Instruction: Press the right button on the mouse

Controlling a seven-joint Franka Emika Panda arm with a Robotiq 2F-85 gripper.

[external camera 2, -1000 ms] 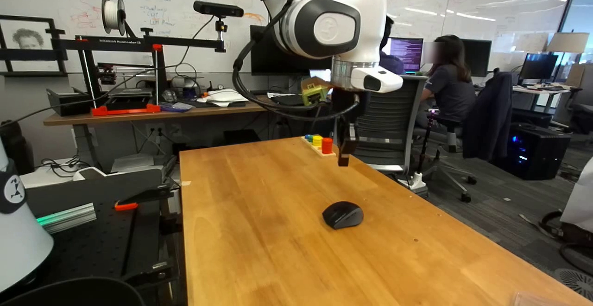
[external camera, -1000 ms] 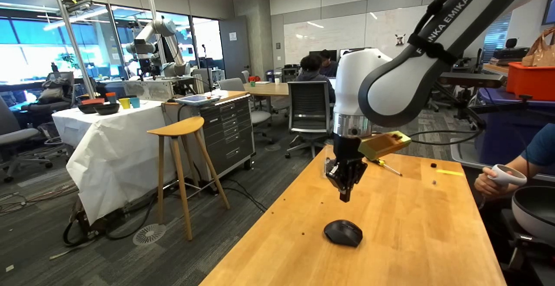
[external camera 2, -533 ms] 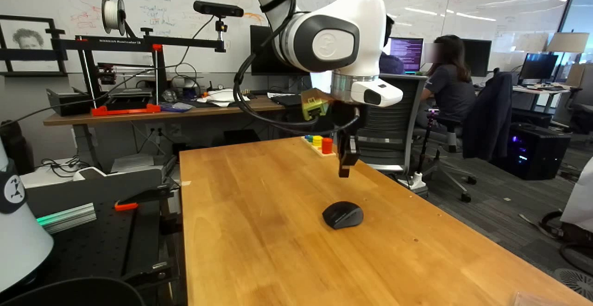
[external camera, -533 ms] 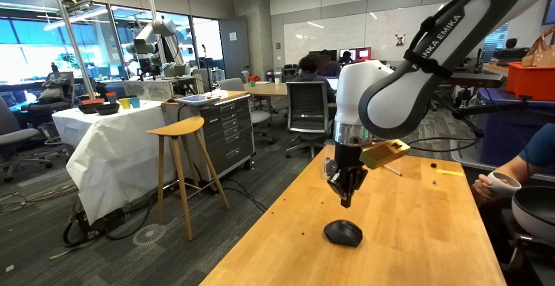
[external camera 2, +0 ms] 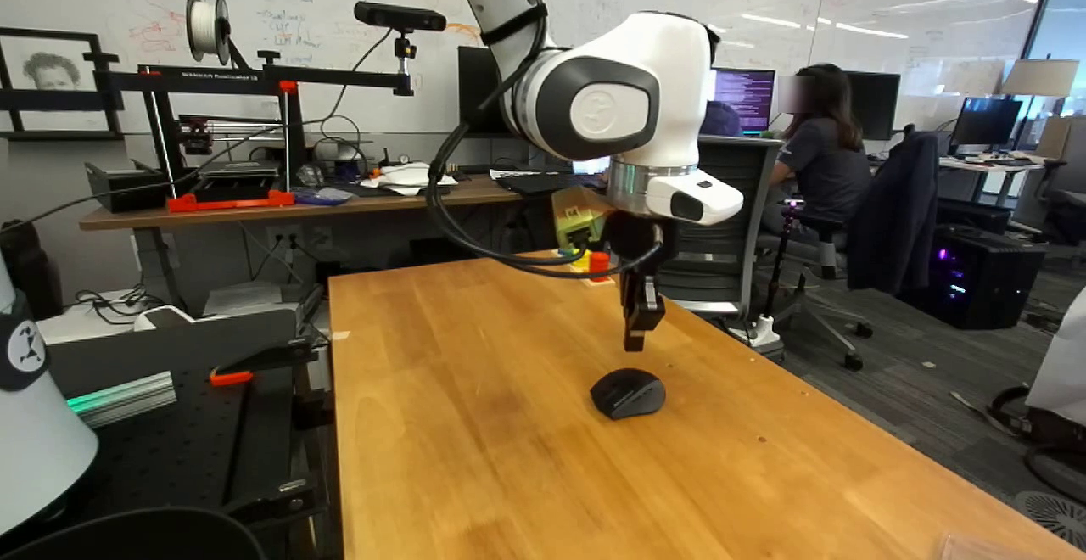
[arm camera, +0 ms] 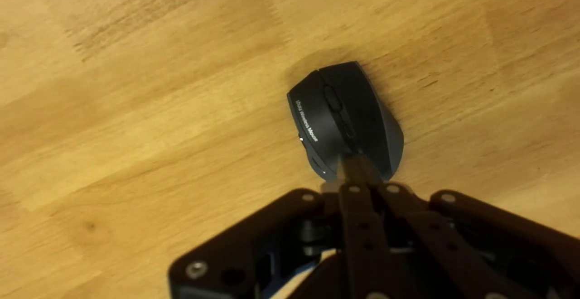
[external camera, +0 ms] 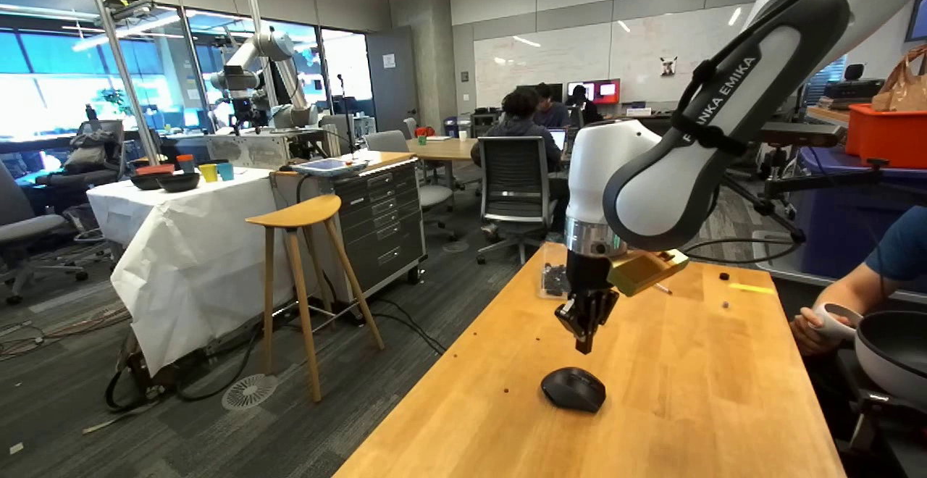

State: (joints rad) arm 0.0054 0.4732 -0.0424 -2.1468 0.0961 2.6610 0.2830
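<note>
- Mouse (arm camera: 346,120), smooth matte black, humped like a pebble, sits on the table (external camera 2: 475,424), pale lettering (arm camera: 307,121) along one side, slim oval wheel (arm camera: 332,98) toward the front.
- Right button (arm camera: 355,86): plain dark shell, right of that wheel in the wrist view.
- Honey-toned wood on that table, grain streaking diagonally.
- And look at the arm (external camera 2: 670,76): glossy white, grey-capped, angled in from overhead, its wrist hanging close to vertical.
- Jaws of the gripper (external camera: 584,345) clenched together, black fingers (external camera 2: 634,338) aimed down just above the mouse, a strip of table showing in the gap in both exterior views.
</note>
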